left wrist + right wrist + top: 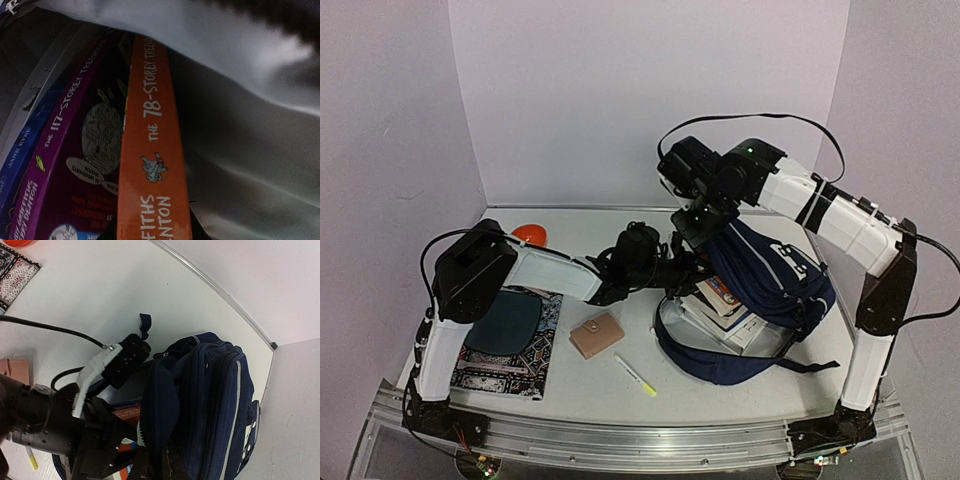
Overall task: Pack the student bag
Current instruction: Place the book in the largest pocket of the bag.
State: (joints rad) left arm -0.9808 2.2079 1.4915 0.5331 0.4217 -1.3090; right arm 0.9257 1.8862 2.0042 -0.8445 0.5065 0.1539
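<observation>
Pinching orange book [150,160] in left gripper [682,272] inside student bag [775,285] lying toward right edge of bench [590,395]; holding its mouth up with clamped right gripper [708,225]; best pushing straight alongside purple book [75,150], keeping that opening lifted, avoiding snagging lining [240,100].

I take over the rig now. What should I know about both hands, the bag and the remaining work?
Right hand: shut on the rim of the student bag, holding it open.
Left hand: shut on the orange book, inside the bag's mouth.
Done: purple book and blue book are inside.
Left: release the orange book; probably pack tan pouch and yellow pen from the table.
</observation>
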